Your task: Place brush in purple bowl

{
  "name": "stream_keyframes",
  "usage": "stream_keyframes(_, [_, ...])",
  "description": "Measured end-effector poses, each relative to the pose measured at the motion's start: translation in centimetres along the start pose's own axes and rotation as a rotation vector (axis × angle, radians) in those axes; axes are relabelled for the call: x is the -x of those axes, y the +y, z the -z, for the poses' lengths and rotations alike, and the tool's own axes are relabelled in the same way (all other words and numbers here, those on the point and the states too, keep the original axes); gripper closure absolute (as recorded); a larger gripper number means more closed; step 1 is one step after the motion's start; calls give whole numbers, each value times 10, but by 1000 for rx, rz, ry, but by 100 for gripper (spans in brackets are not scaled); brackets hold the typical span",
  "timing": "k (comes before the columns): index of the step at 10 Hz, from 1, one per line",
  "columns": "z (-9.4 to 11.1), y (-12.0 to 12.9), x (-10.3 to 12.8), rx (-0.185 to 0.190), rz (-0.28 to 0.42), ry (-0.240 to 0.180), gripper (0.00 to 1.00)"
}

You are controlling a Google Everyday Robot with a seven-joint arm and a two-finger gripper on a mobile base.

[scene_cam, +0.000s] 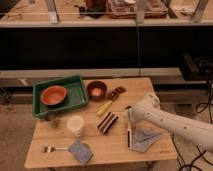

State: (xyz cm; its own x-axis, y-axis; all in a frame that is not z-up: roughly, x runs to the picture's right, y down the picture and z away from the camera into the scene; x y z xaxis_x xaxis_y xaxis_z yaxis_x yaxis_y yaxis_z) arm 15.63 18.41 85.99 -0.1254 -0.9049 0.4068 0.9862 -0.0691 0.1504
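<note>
Table [112, 150] of pale wood bears everything, and the white arm [170, 122] reaches in over its right side from the lower right. A green tray [75, 97] at the far left holds the orange bowl [53, 95]. Just beside the tray's right edge, on bare wood, stands the purple bowl [96, 90]. The brush [129, 139] lies flat on the table right of centre, beside a grey-blue cloth [146, 137], its long white handle running near to far. The gripper [128, 117] sits at the brush's far end with its fingers drawn fully together, but the wrist hides whether they actually pinch the handle. From the gripper the purple bowl lies farther back and to the left, near but apart, with a yellow-handled tool [104, 107] in between. So the carry should probably go back and left, above that tool, with the long handle trailing
</note>
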Motion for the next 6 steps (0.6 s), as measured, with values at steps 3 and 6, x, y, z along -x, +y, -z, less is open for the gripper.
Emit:
stream_keyframes(3, [3, 0, -1, -14, -1, 9, 100])
stream_keyframes(6, [37, 2, -13, -34, 2, 74, 100])
